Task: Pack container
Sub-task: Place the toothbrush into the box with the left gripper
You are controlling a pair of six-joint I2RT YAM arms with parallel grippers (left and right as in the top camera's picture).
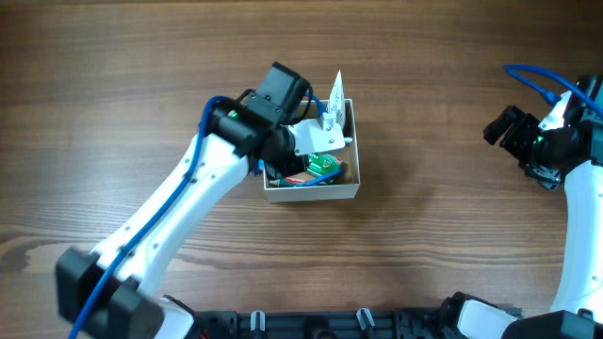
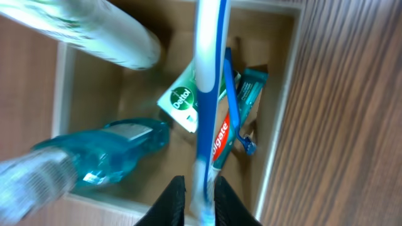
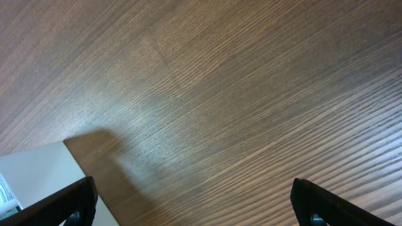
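The container [image 1: 313,192] sits near the middle of the bench [image 1: 452,254], with its open top facing straight up. It is about square, so it has no clear long axis, and its walls are turned only slightly from the edges of the overhead view. A white tube [image 1: 335,92] stands up at its 12 o'clock side.

The left arm reaches in from 7 o'clock and its left pincer [image 2: 202,196] hangs over the container. The two dark fingers [image 2: 174,202] are closed on a white and blue toothbrush [image 2: 207,75]. In the left wrist view the toothbrush runs from 6 o'clock to 12 o'clock above the tan floor.

Inside the container:
- A blue bottle [image 2: 110,154] lies at 8 o'clock.
- A green soap packet [image 2: 181,100] is near the middle.
- A red and white toothpaste tube [image 2: 220,143] is under the toothbrush.
- A blue razor [image 2: 237,110] is just beside the toothpaste tube, at 3 o'clock.
- In the left wrist view the same white tube [image 2: 94,31], blurred, crosses the 10 o'clock corner.

The right pincer [image 1: 502,127] is well apart at 3 o'clock. Its fingers are spread wide over bare wood.
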